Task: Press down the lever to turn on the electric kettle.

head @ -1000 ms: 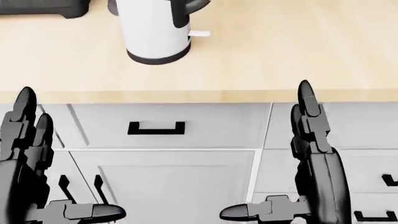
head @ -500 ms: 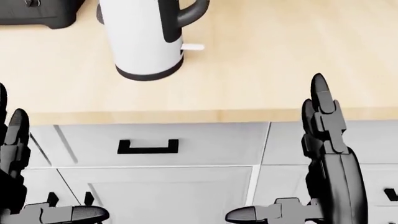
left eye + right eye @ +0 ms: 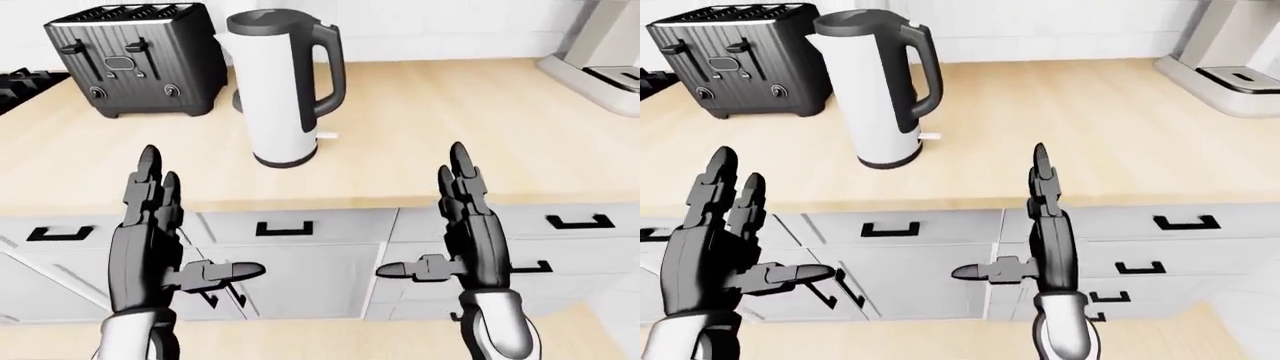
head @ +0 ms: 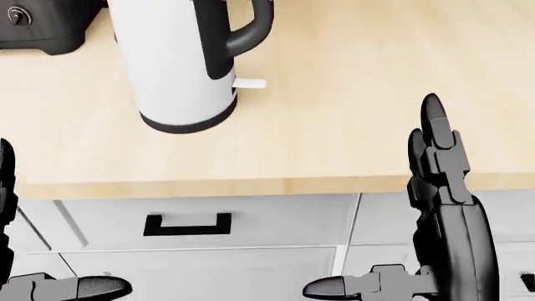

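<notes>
We log: kettle (image 3: 283,90) upright on tabletop (image 3: 480,142), lever (image 4: 249,83) at its base (white) — left hand (image 3: 150,232), right hand (image 3: 470,225) both spread open, clear of it

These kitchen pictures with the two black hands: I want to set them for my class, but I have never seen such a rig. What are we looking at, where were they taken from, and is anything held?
They are simulator renders from cameras on a humanoid robot's head, looking out over its own arms. The head view looks steeply down; the two eye views look further across the counter. The black shapes are its hands: the left hand and the right hand, both open, raised over the cabinet drawers and holding nothing. On the wooden counter stands a white electric kettle with a small lever at its base, not yet touched. Beside it is a dark toaster, and at the far right a coffee machine.
</notes>
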